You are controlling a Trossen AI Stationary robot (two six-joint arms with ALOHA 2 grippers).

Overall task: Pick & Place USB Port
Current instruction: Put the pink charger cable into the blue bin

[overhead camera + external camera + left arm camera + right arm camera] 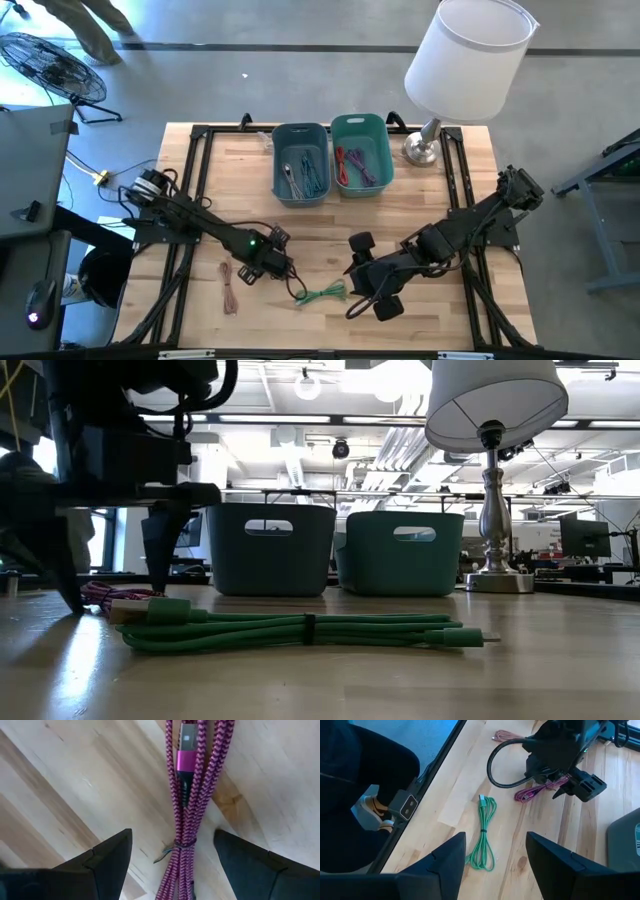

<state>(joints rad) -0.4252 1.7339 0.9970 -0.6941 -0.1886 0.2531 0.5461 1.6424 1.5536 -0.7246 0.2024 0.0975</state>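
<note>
A magenta braided USB cable point(192, 795), tied in a bundle, lies flat on the wooden table. My left gripper point(172, 845) hangs open just above it, one finger on either side of the bundle and apart from it; the right wrist view also shows this cable point(540, 790) under the left arm. A green cable bundle point(322, 292) lies on the table to the right of it, also in the low view point(300, 630). My right gripper point(495, 865) is open and hovers above and beside the green cable point(484, 835).
A blue-grey bin point(300, 162) and a teal bin point(360, 152), both holding cables, stand at the far side. A lamp point(465, 60) stands right of them. A pale pink cable point(230, 285) lies near the left. A person's leg and shoe point(370, 815) are beside the table's near edge.
</note>
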